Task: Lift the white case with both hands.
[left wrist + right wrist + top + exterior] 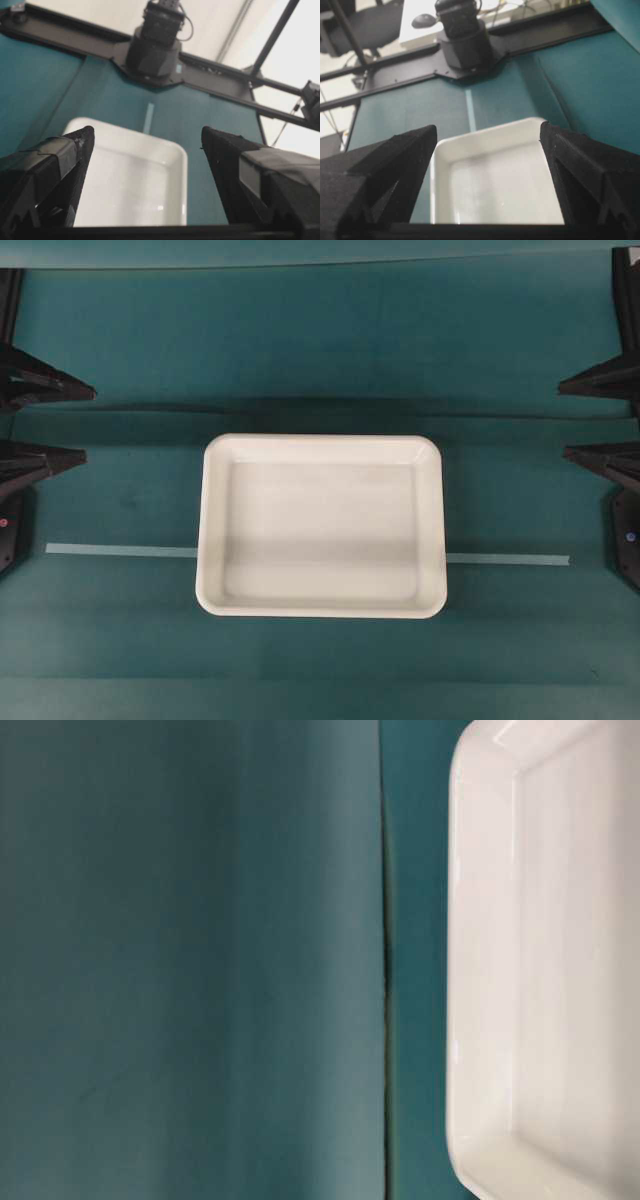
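The shallow rectangular white plastic case (322, 525) is lying unlabelled between the black left gripper (88, 422) and black right gripper (561, 418), both gaping wide, holding nothing.

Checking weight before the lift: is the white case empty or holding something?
Empty: the white case shows only its bare glossy bottom.

left claw (75, 423): black, two pointed tapering fingers
right claw (580, 420): black, same wedge-shaped pair
finger (65, 165) surface: matte, grainy foam-like pads; black tape wrap
arm bases (155, 47): dark cylindrical housings on black plates, thin cable on top
lights: small red dot on left body, blue on right
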`<state>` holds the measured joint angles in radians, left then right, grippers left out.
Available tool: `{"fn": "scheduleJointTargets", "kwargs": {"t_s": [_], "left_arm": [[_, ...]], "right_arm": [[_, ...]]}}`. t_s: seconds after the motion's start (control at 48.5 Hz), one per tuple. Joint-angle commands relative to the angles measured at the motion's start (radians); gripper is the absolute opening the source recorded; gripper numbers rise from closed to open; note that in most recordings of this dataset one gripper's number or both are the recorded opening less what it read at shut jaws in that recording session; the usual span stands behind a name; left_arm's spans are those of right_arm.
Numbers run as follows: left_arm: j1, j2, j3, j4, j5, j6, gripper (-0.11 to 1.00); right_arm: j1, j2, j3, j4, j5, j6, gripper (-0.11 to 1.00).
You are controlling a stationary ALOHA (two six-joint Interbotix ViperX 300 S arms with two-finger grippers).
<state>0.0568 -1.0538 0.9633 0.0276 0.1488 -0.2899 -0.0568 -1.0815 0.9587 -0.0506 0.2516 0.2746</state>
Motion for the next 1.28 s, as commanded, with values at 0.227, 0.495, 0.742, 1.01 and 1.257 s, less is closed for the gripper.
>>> {"fn": "scheduleJointTargets", "kwargs": {"t_s": [0.227,0.495,0.742,1.01,1.257], "left_arm": [[-0.002,0.015,-0.017,0.003,-0.006,0.000,0.93],[-0.002,0.015,-0.012,0.002,-0.005,-0.005,0.93],[-0.002,0.015,-0.012,0.002,-0.005,-0.005,0.93],[-0.002,0.015,-0.006,0.002,-0.005,-0.008,0.93],[-0.002,0.015,0.003,0.002,-0.006,-0.011,0.93]], "right_arm": [[0.002,0.011,-0.008,-0.003,-0.008,0.000,0.89],[0.002,0.012,-0.006,-0.003,-0.008,0.002,0.89],[0.002,0.012,-0.003,-0.002,-0.006,0.002,0.89],[0.002,0.012,0.005,-0.002,-0.005,0.003,0.89],[0.002,0.011,0.015,0.002,-0.005,0.005,0.89]]}}
